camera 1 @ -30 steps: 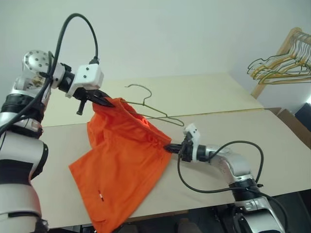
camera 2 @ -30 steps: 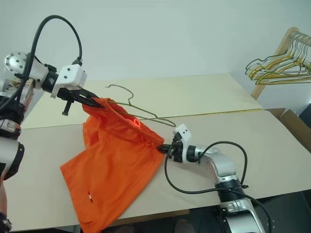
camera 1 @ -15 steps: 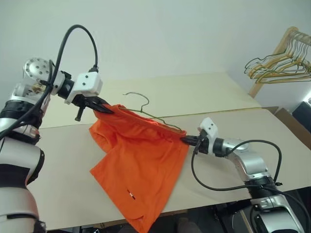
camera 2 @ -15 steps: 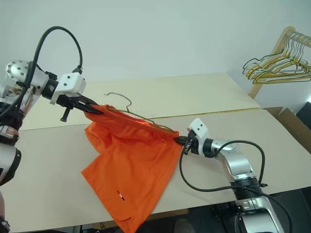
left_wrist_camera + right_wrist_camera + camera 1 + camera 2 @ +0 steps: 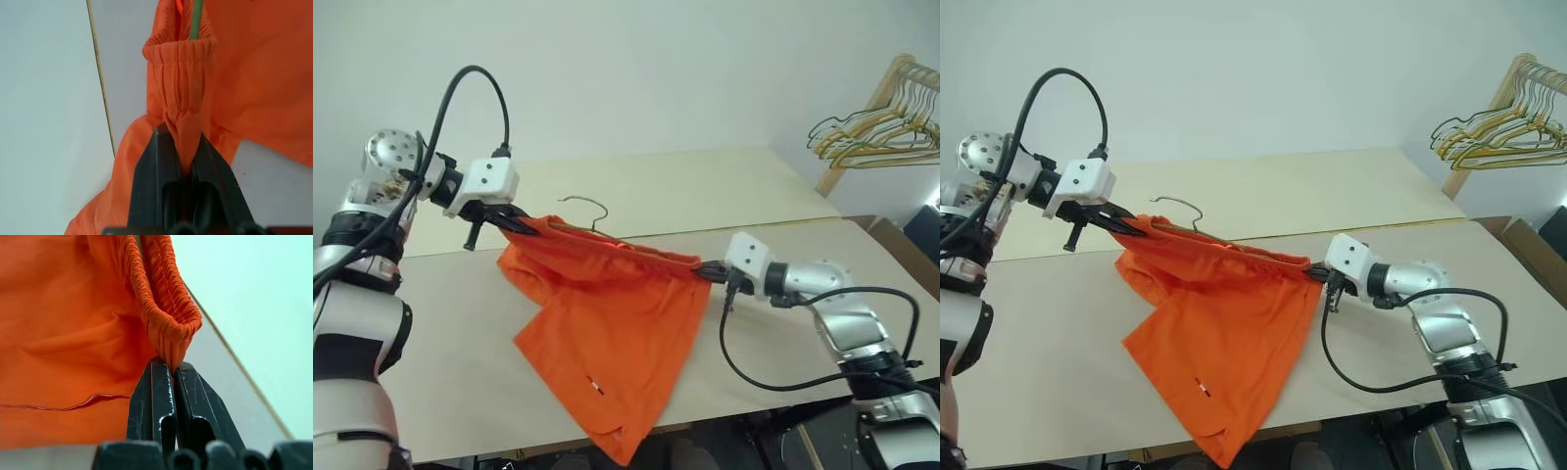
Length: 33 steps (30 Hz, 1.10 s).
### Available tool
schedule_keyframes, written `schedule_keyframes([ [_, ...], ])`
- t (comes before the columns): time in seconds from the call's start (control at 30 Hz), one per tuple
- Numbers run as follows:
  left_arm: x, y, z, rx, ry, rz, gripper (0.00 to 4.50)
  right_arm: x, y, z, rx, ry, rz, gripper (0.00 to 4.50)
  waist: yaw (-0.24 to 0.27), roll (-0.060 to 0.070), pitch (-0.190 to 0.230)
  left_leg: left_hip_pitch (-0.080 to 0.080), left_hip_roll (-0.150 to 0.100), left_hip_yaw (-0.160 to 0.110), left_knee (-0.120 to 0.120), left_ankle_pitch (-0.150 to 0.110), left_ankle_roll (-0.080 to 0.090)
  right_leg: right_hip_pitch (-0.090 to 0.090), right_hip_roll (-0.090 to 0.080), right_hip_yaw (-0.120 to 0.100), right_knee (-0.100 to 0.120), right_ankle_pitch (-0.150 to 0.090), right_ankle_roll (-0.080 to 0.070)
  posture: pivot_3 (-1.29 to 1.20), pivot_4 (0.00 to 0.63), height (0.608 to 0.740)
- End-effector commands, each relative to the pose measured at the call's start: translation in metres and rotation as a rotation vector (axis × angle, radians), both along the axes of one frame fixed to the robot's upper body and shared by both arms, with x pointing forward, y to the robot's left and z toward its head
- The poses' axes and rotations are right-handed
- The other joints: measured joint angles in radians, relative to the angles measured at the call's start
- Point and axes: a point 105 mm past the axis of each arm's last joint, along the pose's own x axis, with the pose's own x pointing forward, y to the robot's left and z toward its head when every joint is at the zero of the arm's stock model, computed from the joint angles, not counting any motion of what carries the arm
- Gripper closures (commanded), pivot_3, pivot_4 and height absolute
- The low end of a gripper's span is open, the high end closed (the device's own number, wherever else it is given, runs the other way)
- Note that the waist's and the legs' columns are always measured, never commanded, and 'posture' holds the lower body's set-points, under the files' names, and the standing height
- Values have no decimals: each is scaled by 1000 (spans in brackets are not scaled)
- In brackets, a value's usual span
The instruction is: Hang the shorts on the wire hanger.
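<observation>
Left eye view: the shorts (image 5: 612,333) were held up over the beige counter (image 5: 440,392), stretched by the waistband between both arms. The left pincer (image 5: 521,224) was clamped on the left end of the waistband, the right pincer (image 5: 703,271) clamped on the right end. The waistband ran taut, sloping slightly down toward the right. The legs hung down, and the lowest leg end reached past the near edge of the counter. A small white mark showed on the lower fabric. The wire hanger (image 5: 590,208) had its hook sticking up just behind the waistband near the left end; the rest of it was mostly hidden by fabric. Far right stood a wooden rack (image 5: 879,108) with bunched yellow and grey hangers (image 5: 867,132).

Right eye view: same layout. Hook of the wire hanger rose above the waistband, closer to the left pincer than to the right one. Shorts hung between the arms, with the counter behind and below.

Left wrist view: both black fingers (image 5: 159,171) were squeezed shut on a gathered fold of the orange waistband. A green wire ran into the waistband opening just beyond the grip. Counter surface lay behind.

Right wrist view: black fingers (image 5: 155,401) were pinched tight on the bunched elastic end of the waistband, with orange fabric hanging away on one side and the counter edge beyond.
</observation>
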Motion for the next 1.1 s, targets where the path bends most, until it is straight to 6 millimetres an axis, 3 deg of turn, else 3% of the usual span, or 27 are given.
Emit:
schedule_keyframes([
  [0.03,0,0,15,-61,-35,11,4500,1,4,34,-79,-139,48,4470,-2,0,0,0,0,0,0,-1,1,0,0,0,0,0,0,18,0,740],
  [0.2,2,-4,11,-50,-43,8,4500,7,13,57,-134,-210,65,4470,0,0,0,0,0,0,1,-1,1,0,0,0,0,0,0,22,0,740],
  [0.57,17,-17,12,-47,-106,48,4500,5,30,86,-250,-250,179,4470,2,0,0,-2,0,0,2,1,-2,0,0,-1,0,0,0,29,0,740],
  [0.83,32,-18,13,-39,-170,127,4500,4,25,84,-313,-230,204,4470,2,0,0,-2,0,0,2,2,-3,0,0,-1,0,0,0,28,0,740],
  [1.1,26,-30,15,-100,-132,72,4500,21,48,90,-272,-296,160,4470,-3,0,0,-2,0,1,2,2,-4,-2,0,0,1,0,0,22,0,740],
])
